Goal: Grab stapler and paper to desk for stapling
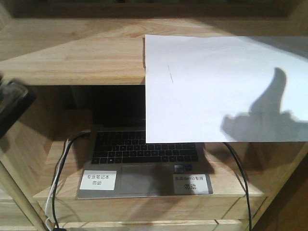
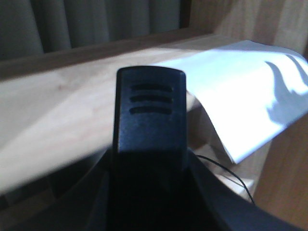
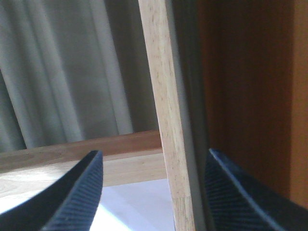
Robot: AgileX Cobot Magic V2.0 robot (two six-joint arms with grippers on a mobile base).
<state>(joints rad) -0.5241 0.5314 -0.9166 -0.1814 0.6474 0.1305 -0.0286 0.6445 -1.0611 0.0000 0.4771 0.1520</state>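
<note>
Nearest to us, in the right wrist view, the right end effector (image 3: 154,154) stands wide. Its two ribbed fingers (image 3: 77,192) are far apart and hold nothing. A wooden post (image 3: 166,120) of the shelf shows between them, further back. Low between the fingers we see a part of the paper (image 3: 139,207), so it is near but not touched.

The left end effector (image 2: 149,125) is hard to read. A black block (image 2: 149,96) with three short grooves fills the middle of its wrist view. It is perhaps the stapler held there, or only a part of the end effector itself, so we cannot tell if it is wide or narrow.

The paper lies flat on the right part of the upper board of the shelf (image 1: 72,53). A good part of it hangs over the front edge, above the laptop (image 1: 144,154) on the lower board. The shadow (image 1: 264,110) of an end effector falls on its lower right area.

We judge the sheet very light, thin and soft. Its free edge bends down in the left wrist view, and it probably slides easily on the smooth wood. The best place to take it is this overhanging edge, with one finger under and one above. The pinch should be gentle but firm, or the sheet may crease or slip out. Behind all hangs a grey curtain (image 3: 57,72).
</note>
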